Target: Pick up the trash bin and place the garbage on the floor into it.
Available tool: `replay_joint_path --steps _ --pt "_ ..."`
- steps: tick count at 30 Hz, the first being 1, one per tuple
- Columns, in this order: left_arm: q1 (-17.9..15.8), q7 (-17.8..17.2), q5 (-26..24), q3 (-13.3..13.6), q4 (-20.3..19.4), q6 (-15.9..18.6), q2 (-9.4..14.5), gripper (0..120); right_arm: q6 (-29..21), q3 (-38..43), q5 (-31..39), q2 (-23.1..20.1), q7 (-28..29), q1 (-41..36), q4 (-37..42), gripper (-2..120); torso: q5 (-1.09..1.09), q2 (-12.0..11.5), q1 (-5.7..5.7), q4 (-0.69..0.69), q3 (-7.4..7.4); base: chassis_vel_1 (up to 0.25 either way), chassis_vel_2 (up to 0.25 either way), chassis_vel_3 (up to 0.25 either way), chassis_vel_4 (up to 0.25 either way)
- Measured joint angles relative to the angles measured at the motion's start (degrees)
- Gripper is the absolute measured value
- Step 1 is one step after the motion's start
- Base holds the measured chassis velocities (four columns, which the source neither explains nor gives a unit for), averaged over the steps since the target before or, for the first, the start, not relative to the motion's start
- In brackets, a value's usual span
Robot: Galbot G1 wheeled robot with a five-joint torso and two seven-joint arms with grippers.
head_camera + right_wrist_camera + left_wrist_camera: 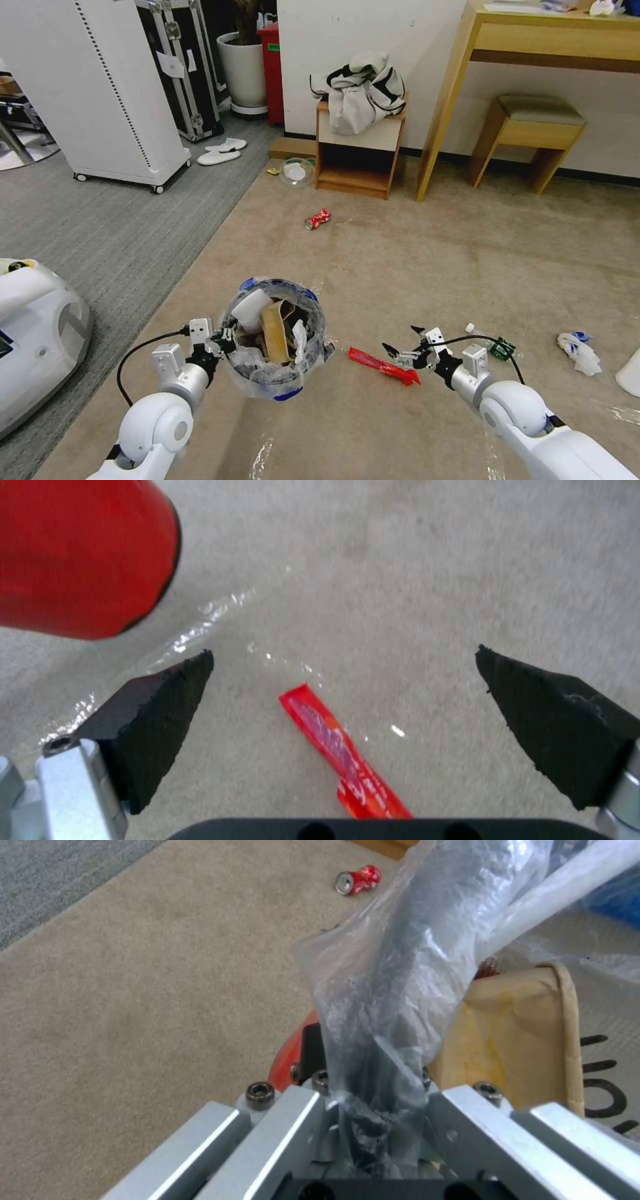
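Observation:
The trash bin (277, 337), lined with a crinkled clear bag, hangs in front of me with a brown carton (513, 1040) and white scraps inside. My left gripper (225, 335) is shut on its left rim (400, 965), pinching bag and wall together. Its red outside (80, 555) shows in the right wrist view. My right gripper (403, 345) is open just above a red snack wrapper (383, 365) lying flat on the beige floor (427, 267). The wrapper (340, 750) sits between the black fingertips (160, 715). A crushed red can (318, 219) lies farther ahead.
A green-label bottle (497, 347) and a white tissue (579, 352) lie to the right of my right arm. White slippers (221, 152) rest on the grey carpet. A small wooden cabinet (360, 153) with a jacket, a desk (467, 67) and a stool (533, 127) line the far wall.

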Motion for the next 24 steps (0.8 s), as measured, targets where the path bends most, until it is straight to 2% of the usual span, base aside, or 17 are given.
replay_joint_path --steps 4,10,14,24 --pt "-0.4 0.0 0.0 0.1 0.3 0.0 0.0 1 -2.4 -2.9 3.5 -0.8 -0.4 3.4 -3.4 100 0.00 0.0 0.00 0.00 0.00 0.000 0.000 0.000 0.000" --pt "-1.3 -0.1 -0.2 -0.1 1.0 0.0 0.1 1 -3.7 -7.2 3.9 -1.3 -2.0 7.3 -7.7 100 0.00 0.0 0.00 0.00 0.00 0.000 0.000 0.000 0.000" --pt "-2.6 -0.2 -0.5 -0.4 2.3 0.0 0.2 1 -3.5 -10.0 3.2 -0.2 -2.9 9.5 -11.5 100 0.00 0.0 0.00 0.00 0.00 0.000 0.000 0.000 0.000" --pt "-4.6 -0.4 -0.8 -0.2 4.4 0.0 -0.1 1 -2.3 -12.0 1.2 0.1 -4.7 10.7 -15.3 100 -0.01 0.0 0.00 0.00 0.00 0.000 0.000 0.000 0.000"
